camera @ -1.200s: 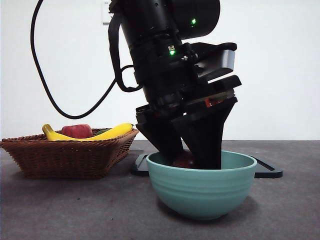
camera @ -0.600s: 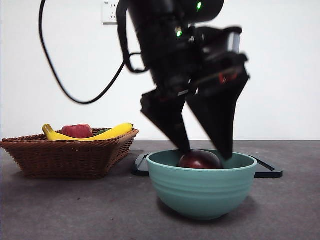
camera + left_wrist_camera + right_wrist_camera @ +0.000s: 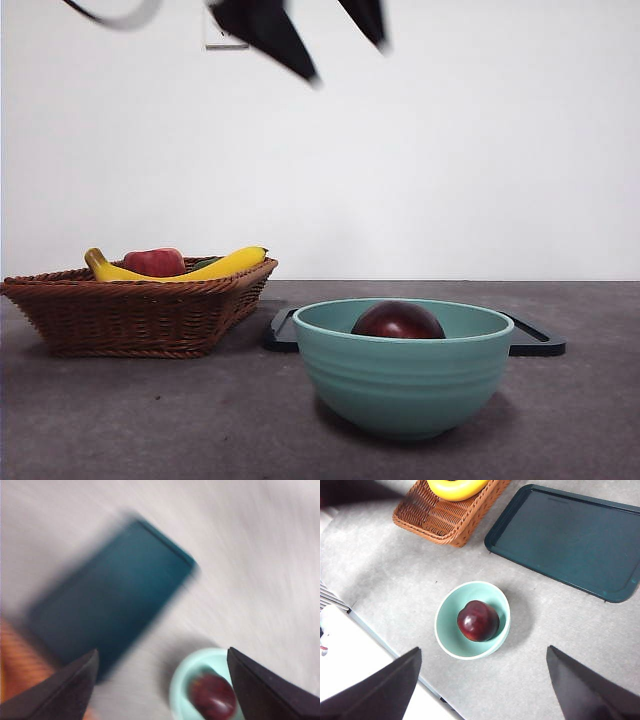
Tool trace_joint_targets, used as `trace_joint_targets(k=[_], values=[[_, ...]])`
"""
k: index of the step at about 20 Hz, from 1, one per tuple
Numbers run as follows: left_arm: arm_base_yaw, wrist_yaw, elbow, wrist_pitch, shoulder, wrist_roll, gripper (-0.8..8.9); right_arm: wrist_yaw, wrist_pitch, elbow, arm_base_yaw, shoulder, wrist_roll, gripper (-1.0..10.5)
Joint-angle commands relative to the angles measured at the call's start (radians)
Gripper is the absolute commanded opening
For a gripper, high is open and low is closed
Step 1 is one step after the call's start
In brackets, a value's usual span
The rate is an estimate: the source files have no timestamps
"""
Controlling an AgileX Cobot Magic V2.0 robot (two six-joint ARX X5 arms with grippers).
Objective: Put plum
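1. High above the bench, at the top edge of the front view, we record the left claw (image 3: pixel 335 50): two black tips, blurred, spread wide, with nothing between them. Its own wrist view is smeared, yet it shows the same wide gap and the plum below.
2. Right claw (image 3: pixel 480 690): jaws likewise spread wide and empty, looking down from well above the bowl. We judge this arm to be waiting.
3. Key relation: the plum (image 3: pixel 478 620) lies below and off to the side of both claws and well apart from each. Neither touches it. We cannot tell from these views which claw is nearer.
4. Plum, condition: small, round, glossy, dark maroon with a brighter red patch; no long axis to speak of. It rests inside the teal bowl (image 3: pixel 445 640), a little off centre, its top showing just above the rim in the front view.
5. Placement, our judgement: the plum sits in the bowl untouched, so the task looks done.
6. Surroundings: a dark tray (image 3: pixel 570 540) lies beyond the bowl; a wicker basket (image 3: pixel 140 310) to one side holds a banana (image 3: pixel 215 267) and a red apple (image 3: pixel 153 262).
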Motion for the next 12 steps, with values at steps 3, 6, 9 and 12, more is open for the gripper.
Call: trace_joint_targets(k=[3, 6, 9, 12], values=[[0.125, 0.046, 0.012, -0.036, -0.161, -0.036, 4.09, -0.003, 0.009, 0.020, 0.005, 0.004, 0.002, 4.0], [0.207, 0.114, -0.079, -0.048, -0.293, -0.037, 4.09, -0.002, 0.009, 0.020, 0.005, 0.004, 0.002, 4.0], [0.250, 0.140, -0.275, -0.039, -0.435, -0.034, 4.09, -0.002, 0.010, 0.020, 0.005, 0.004, 0.002, 4.0], [0.257, 0.250, -0.487, -0.012, -0.554, -0.043, 4.03, -0.002, 0.010, 0.020, 0.005, 0.004, 0.002, 4.0]])
